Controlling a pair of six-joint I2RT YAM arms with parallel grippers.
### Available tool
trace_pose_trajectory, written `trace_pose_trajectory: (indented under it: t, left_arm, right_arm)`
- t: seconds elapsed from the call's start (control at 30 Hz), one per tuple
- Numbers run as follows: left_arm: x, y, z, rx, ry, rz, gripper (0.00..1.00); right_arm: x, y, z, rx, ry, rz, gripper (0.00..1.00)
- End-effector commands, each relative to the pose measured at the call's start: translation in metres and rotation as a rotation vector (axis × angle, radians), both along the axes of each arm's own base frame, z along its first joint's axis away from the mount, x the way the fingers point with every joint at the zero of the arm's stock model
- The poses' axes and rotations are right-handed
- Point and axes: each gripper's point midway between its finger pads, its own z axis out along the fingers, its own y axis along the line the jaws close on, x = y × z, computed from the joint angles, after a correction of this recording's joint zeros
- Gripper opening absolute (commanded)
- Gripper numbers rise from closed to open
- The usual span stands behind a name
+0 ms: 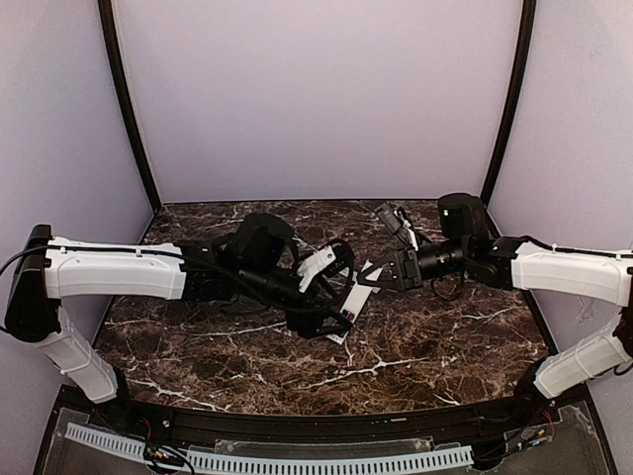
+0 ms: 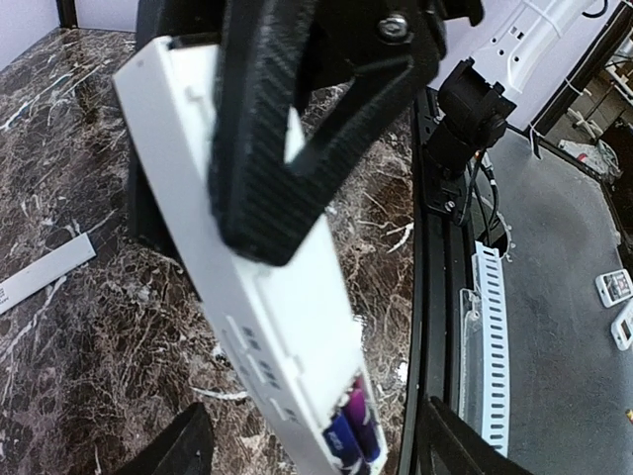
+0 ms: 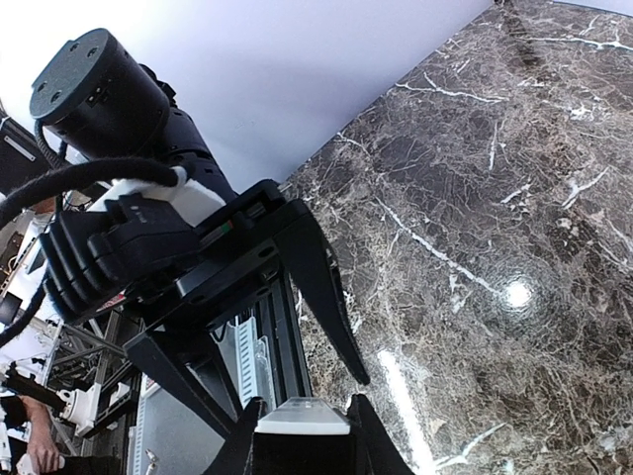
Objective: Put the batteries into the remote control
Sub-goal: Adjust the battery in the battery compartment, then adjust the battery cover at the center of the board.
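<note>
The remote control (image 2: 267, 297), a slim white bar, hangs slanted above the marble table (image 1: 415, 341). Its lower end is uncovered and the two blue-purple batteries (image 2: 351, 430) lie side by side in the compartment. My right gripper (image 3: 302, 411) is shut on the remote control's (image 3: 302, 421) upper end, and its black fingers (image 2: 267, 148) cross the bar in the left wrist view. My left gripper (image 2: 312, 445) is open, its jaws standing wide on either side of the battery end without touching it. From above, both grippers (image 1: 331, 309) (image 1: 381, 275) meet at the remote control (image 1: 354, 302) mid-table.
A thin white flat cover piece (image 2: 45, 275) lies on the marble mid-table. A black rim and a white perforated strip (image 1: 297, 460) run along the table's near edge. A small grey camera with cables (image 1: 396, 223) sits on my right arm. Pale walls close three sides.
</note>
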Motion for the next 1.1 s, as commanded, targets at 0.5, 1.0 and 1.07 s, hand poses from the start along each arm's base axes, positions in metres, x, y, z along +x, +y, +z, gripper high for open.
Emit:
trace_pose_trajectory:
  t: [0.5, 1.0, 1.07]
  left_arm:
    - [0.052, 0.014, 0.027, -0.039, -0.073, 0.098, 0.88]
    - [0.212, 0.0, -0.033, 0.25, -0.194, 0.601, 0.96]
    - [0.224, -0.008, -0.045, 0.265, -0.197, 0.625, 0.96]
  right_arm:
    - [0.032, -0.049, -0.004, 0.047, 0.065, -0.162, 0.0]
    - [0.078, -0.144, -0.031, 0.008, 0.135, -0.469, 0.0]
    - [0.08, -0.149, -0.033, 0.009, 0.141, -0.482, 0.0]
